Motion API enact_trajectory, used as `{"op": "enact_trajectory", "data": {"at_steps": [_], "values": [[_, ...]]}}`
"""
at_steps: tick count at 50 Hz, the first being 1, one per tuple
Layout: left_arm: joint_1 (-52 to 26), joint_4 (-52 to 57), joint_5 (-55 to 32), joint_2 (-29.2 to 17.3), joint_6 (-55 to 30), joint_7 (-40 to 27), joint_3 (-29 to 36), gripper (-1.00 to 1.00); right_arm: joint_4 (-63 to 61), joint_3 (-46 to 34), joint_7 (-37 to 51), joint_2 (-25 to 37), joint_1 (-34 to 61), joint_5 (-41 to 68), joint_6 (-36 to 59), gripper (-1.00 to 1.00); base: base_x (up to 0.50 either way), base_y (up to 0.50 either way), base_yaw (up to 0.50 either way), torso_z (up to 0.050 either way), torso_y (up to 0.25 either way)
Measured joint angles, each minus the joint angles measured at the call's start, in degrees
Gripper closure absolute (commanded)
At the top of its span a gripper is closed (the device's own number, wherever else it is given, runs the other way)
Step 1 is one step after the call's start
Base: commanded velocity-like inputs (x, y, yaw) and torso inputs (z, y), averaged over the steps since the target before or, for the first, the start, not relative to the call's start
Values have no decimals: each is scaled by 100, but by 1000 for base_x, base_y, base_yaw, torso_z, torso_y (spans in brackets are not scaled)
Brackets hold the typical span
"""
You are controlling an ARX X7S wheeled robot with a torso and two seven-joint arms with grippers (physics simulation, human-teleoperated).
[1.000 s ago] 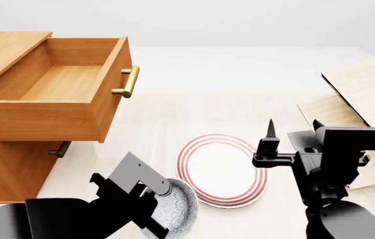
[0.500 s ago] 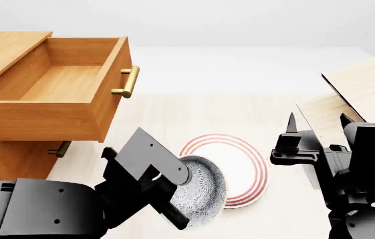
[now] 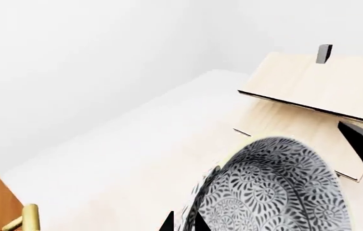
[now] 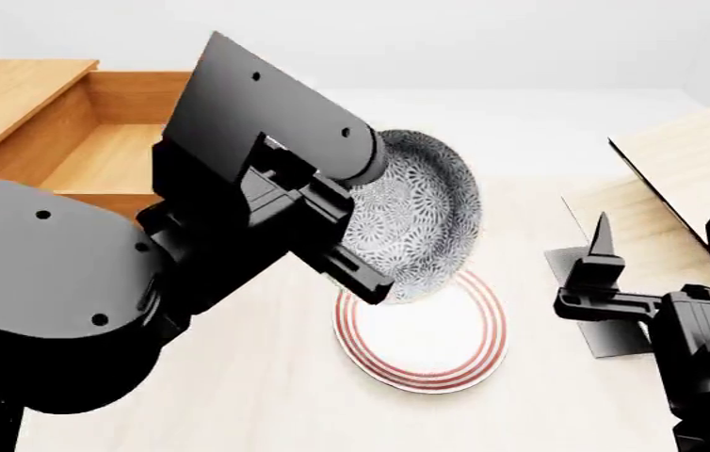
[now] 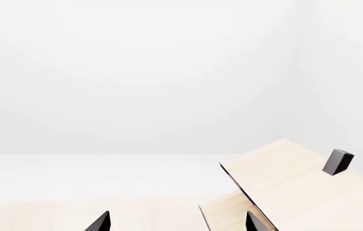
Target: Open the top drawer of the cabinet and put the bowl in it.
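Note:
My left gripper is shut on the rim of the bowl, a white bowl with a blue-grey pattern. It holds the bowl tilted in the air above the table, just right of the open top drawer of the cabinet. In the left wrist view the bowl has its rim pinched between the fingertips of the left gripper, and a brass handle shows at the edge. My right gripper stands open and holds nothing at the right, also seen as the right gripper.
A flat white plate with red rings lies on the table under the bowl. A tilted light-wood rack on a black stand sits at the right, close to the right gripper. My left arm hides the drawer's front.
My left arm has lifted the bowl from the table beside the plate, up and toward the drawer. The right gripper has drawn back to the right.

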Motion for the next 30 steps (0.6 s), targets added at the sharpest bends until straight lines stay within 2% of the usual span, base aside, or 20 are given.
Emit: {"op": "enact_trajectory", "data": {"at_steps": [14,30], "values": [[-1177,-1156,466,90,386,-74,-160,100,-8,53,-19,15,-130,5,-108,-100,0,0,0,0,0],[-1948,-2863,2081,6,1179,578,-98,100,52,2,-28,13,-184,-35,-216,-100,0,0,0,0,0]]}}
